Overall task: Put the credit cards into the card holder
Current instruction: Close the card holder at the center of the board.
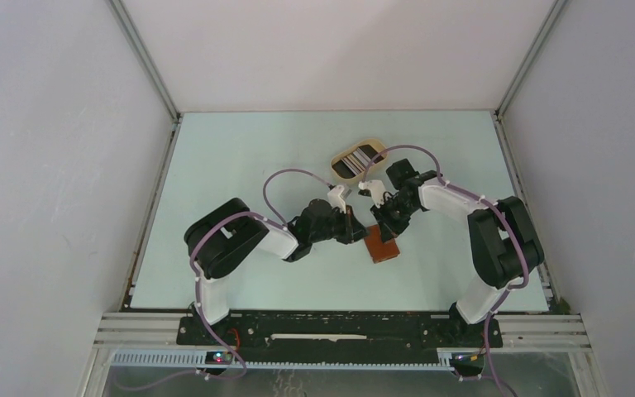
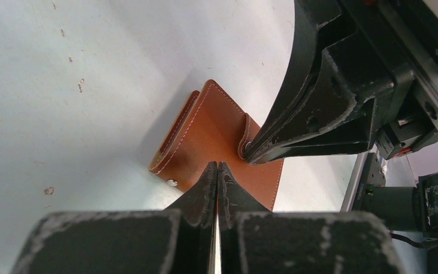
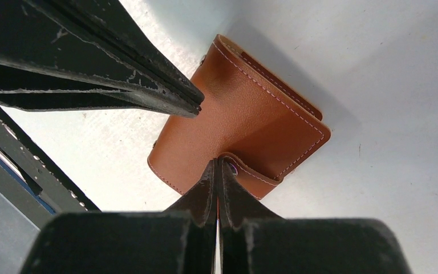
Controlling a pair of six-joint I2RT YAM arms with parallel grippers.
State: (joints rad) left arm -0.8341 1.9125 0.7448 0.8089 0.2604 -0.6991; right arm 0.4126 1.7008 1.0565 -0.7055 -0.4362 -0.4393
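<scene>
Top external view first: the small reddish-brown leather folding wallet (image 1: pixel 383 247) lies flat on the pale green table (image 1: pixel 240 165), roughly mid-table and a bit toward the near edge. Both arms reach in over it from either side, so the space right above it is crowded. To the left of the wallet and on its far side the tabletop stretches wide out to the white enclosure walls. To the right of it there's less room before the wall. The near edge, with the arm bases, is closer to the wallet than the far edge is.

Containers: a beige oval tray (image 1: pixel 336 157) sits just beyond the wallet toward the far wall, and it holds the thin flat credit cards (image 1: pixel 355 159), dark and pale ones together. I can't count them from here. The wallet itself is folded closed, and no card shows in it.

Wrist views: the left gripper (image 2: pixel 217 166) has its fingers pressed together, tips touching the wallet's cover near one edge. The right gripper (image 3: pixel 217 162) is also closed tight, tips right at the wallet's small curled closing tab (image 3: pixel 256 174). Can't tell whether the tab is actually pinched.
</scene>
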